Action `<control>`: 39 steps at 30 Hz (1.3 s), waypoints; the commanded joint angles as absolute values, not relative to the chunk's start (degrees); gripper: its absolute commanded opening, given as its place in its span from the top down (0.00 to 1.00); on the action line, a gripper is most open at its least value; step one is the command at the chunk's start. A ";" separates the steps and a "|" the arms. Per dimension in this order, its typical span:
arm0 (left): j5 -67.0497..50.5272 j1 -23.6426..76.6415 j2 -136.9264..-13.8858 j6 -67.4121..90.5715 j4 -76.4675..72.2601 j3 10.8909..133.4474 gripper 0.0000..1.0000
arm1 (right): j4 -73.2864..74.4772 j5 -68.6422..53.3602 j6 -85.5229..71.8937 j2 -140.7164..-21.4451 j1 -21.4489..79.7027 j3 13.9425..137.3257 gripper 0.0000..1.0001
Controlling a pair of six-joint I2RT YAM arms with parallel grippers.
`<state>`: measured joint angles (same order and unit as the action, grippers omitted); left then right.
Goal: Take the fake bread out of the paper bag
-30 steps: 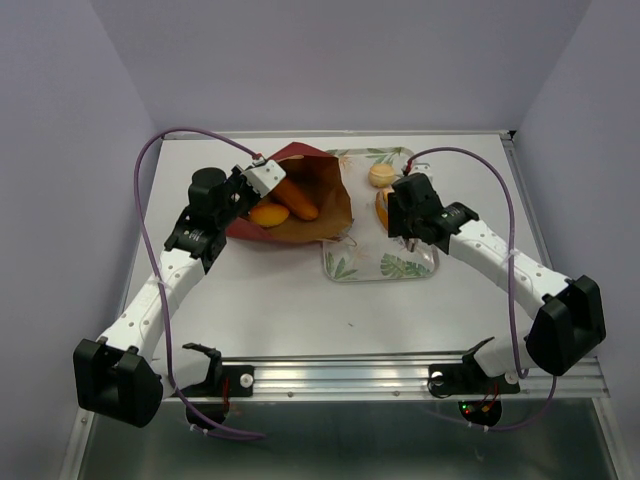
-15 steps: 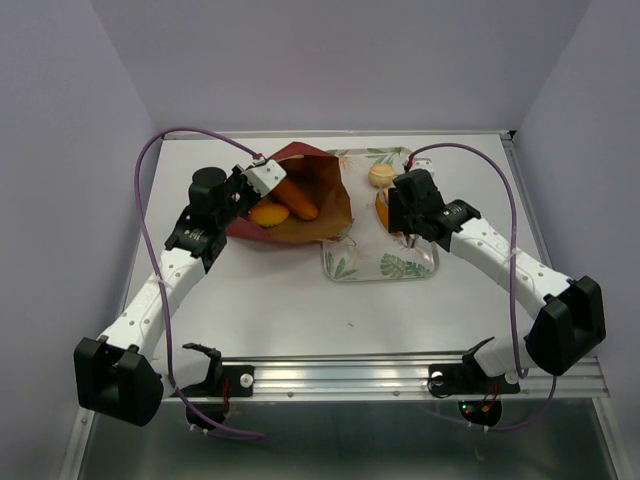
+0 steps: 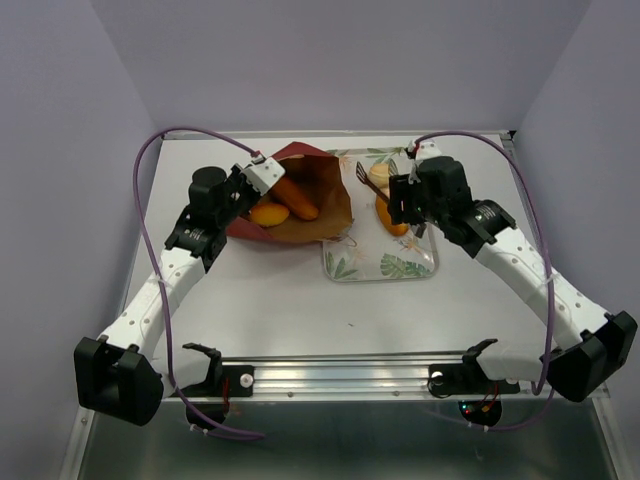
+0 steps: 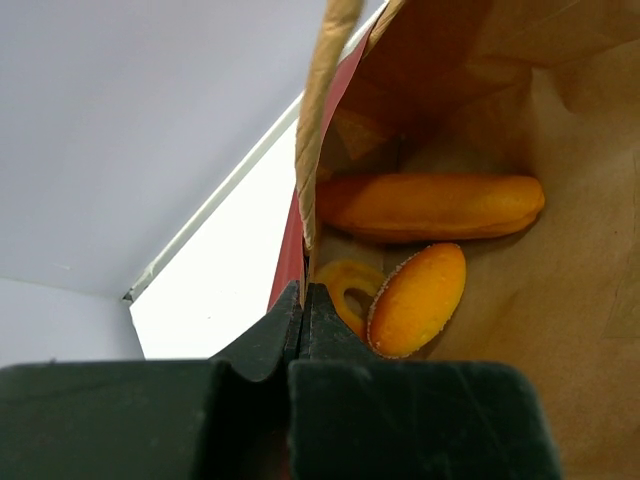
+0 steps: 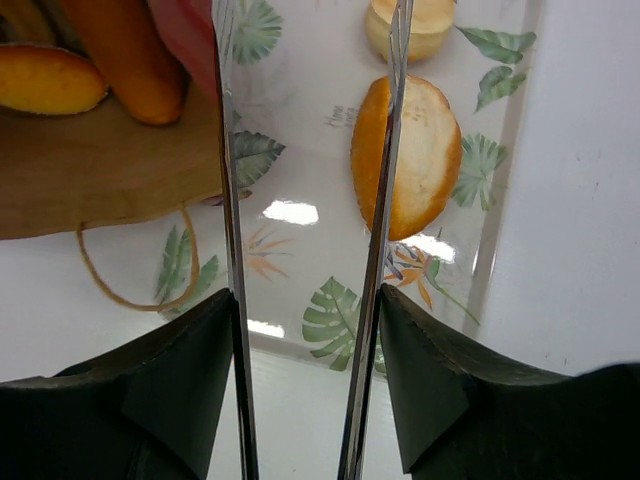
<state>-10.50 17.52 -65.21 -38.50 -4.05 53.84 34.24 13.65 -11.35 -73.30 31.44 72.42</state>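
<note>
From above, the dark red paper bag [image 3: 325, 195] is lying on its side on the white worktop [image 3: 270, 300] near the far edge, left of the middle, with its brown mouth gaping upward. The left end effector [image 3: 262, 172] is clamping the bag's rim on the side toward the worktop's left edge. An oblong loaf [image 3: 298, 200] and an oval bread piece [image 3: 268, 214] are showing inside, and a thin loop handle [image 3: 347, 238] is trailing onto the leaf-patterned tray [image 3: 385, 265] just beside the bag, toward the right edge. A round bun [image 3: 380, 175] is sitting at the tray's far end, and the right end effector [image 3: 364, 174] is hanging over the tray close to it. In the left wrist view, the left end effector [image 4: 302, 298] is pinching the paper bag [image 4: 500, 120] wall with its jaws pressed together. Inside, the oblong loaf [image 4: 430, 205] is lying across the back, with the oval bread piece [image 4: 420, 300] and a ring-shaped bagel [image 4: 345, 285] in front of it. In the right wrist view, the right end effector [image 5: 310, 100] is holding a pair of metal tongs, their thin arms [image 5: 228, 180] apart, with bare tray [image 5: 300, 150] showing between them. A pale-faced bread piece [image 5: 425, 160] is lying on the tray under the right arm of the tongs, and the round bun [image 5: 425, 25] is lying beyond it.
</note>
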 commanded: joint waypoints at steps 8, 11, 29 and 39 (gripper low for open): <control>-8.09 17.58 -67.14 -33.05 -7.56 59.41 1.00 | 36.29 -6.92 2.63 -66.45 31.11 76.98 0.37; -8.35 17.58 -68.03 -32.26 -7.65 59.94 1.00 | 37.79 -12.02 4.13 -66.36 31.11 78.92 0.37; -10.81 17.67 -66.45 -30.33 -3.69 59.50 1.00 | 27.60 -23.47 2.81 -76.53 33.74 79.36 0.39; -12.48 17.67 -67.32 -31.55 -1.85 59.41 1.00 | 21.54 -18.90 2.29 -88.41 34.28 82.88 0.39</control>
<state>-11.35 17.54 -68.49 -31.22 -2.07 57.04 28.21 -20.67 2.17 -86.17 33.89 78.70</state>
